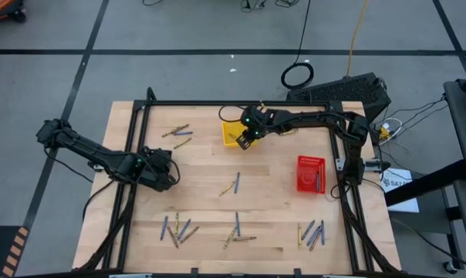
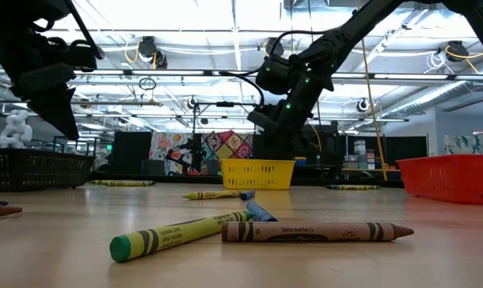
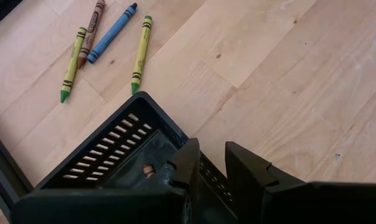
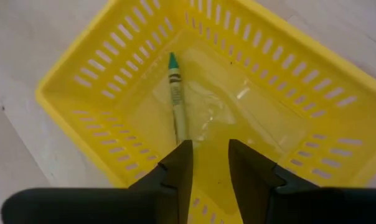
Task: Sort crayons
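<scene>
The wooden table point(image 1: 279, 224) carries crayons point(image 1: 179, 229) scattered mostly along its near edge, with a few at centre and far left. The yellow tray point(image 4: 287, 99) at the far middle holds one yellow-green crayon point(image 4: 177, 102). The right gripper point(image 4: 203, 155) hangs over it, jaws slightly apart, gripping nothing. The left gripper point(image 3: 211, 163), jaws slightly apart above the black tray point(image 3: 101, 158), sits at left.

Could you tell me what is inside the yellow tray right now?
One yellow-green crayon lies in the yellow tray; the right gripper above it hides part of the floor.
</scene>
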Controlling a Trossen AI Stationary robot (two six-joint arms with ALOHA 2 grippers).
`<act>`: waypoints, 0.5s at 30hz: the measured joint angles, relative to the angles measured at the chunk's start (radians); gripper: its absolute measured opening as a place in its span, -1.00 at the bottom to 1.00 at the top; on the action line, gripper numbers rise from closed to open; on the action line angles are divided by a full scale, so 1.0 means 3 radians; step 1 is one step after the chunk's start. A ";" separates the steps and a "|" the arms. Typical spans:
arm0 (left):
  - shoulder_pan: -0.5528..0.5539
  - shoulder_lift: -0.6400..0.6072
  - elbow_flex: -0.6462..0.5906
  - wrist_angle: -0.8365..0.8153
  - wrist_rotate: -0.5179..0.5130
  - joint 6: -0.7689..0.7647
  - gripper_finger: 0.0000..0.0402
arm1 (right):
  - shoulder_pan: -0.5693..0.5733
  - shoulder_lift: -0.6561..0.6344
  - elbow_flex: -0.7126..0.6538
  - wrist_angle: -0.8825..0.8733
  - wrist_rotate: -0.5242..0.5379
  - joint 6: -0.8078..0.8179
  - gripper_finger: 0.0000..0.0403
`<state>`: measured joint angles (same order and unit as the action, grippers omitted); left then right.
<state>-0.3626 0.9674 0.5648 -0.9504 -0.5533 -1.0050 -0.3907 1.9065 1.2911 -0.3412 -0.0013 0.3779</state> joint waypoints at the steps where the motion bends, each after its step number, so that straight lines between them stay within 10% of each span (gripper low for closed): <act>1: 0.0000 -0.0001 0.0000 0.0000 0.0000 0.0000 -0.61 | 0.0017 0.0000 0.0000 0.0000 -0.0004 -0.0001 -0.55; 15: 0.0000 -0.0001 0.0000 0.0001 0.0000 -0.0001 -0.61 | 0.0133 0.0000 0.0369 -0.0087 0.0001 -0.0243 -0.55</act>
<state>-0.3626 0.9672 0.5648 -0.9503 -0.5533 -1.0054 -0.3508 1.9064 1.4018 -0.3674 -0.0009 0.3051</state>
